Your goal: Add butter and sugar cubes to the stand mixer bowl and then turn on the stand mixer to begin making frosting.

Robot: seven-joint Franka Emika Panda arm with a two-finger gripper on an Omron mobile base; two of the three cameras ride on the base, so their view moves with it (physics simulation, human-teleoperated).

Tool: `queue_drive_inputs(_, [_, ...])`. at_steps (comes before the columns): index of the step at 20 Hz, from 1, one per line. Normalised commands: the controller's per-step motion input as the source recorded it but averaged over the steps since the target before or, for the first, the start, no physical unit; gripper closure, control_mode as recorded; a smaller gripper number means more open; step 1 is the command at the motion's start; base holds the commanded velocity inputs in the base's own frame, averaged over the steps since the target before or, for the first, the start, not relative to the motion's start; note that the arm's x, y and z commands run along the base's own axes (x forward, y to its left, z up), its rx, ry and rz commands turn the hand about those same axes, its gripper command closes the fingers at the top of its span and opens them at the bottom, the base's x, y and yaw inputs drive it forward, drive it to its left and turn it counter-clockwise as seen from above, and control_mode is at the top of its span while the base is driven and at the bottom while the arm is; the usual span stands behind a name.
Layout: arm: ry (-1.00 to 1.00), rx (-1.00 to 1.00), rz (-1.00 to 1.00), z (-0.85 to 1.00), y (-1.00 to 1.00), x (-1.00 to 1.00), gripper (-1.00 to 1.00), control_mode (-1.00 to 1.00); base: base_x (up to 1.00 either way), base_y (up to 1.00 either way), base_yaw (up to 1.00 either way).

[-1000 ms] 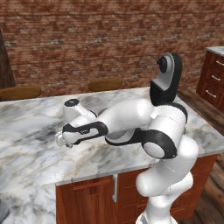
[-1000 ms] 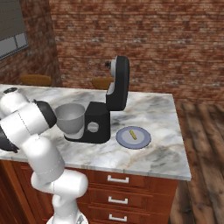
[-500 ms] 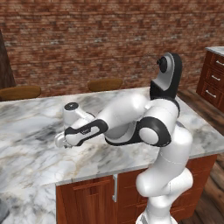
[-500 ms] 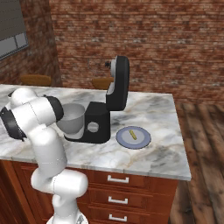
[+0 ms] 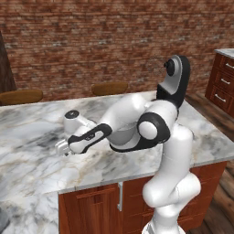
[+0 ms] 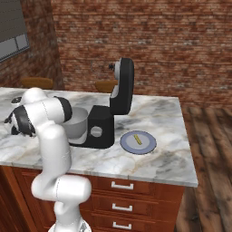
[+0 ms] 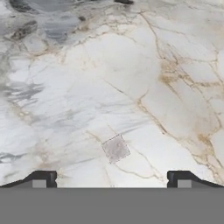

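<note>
One gripper hangs low over the marble worktop at the left, its jaws spread wide and holding nothing. In the hand view a small pale-grey square patch lies on the marble just ahead of the two fingertips — whether it is a sugar cube cannot be told. Further right stands the stand mixer, its head tilted up, with the stand mixer bowl at its left. Right again, the butter lies on the grey-blue plate — long axis running away from the worktop's near edge.
</note>
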Motion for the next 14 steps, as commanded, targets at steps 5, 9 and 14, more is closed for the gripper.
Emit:
queue_drive_inputs(5, [0.0, 0.0, 0.0, -0.17, 0.03, 0.18, -1.0, -1.0, 0.0, 0.0, 0.0])
queue_drive_inputs(9, [0.0, 0.0, 0.0, -0.16, 0.0, 0.18, -1.0, -1.0, 0.0, 0.0, 0.0])
queue_drive_inputs(14, [0.02, 0.0, 0.0, -0.24, 0.0, 0.03, 1.0, -1.0, 0.0, 0.0, 0.0])
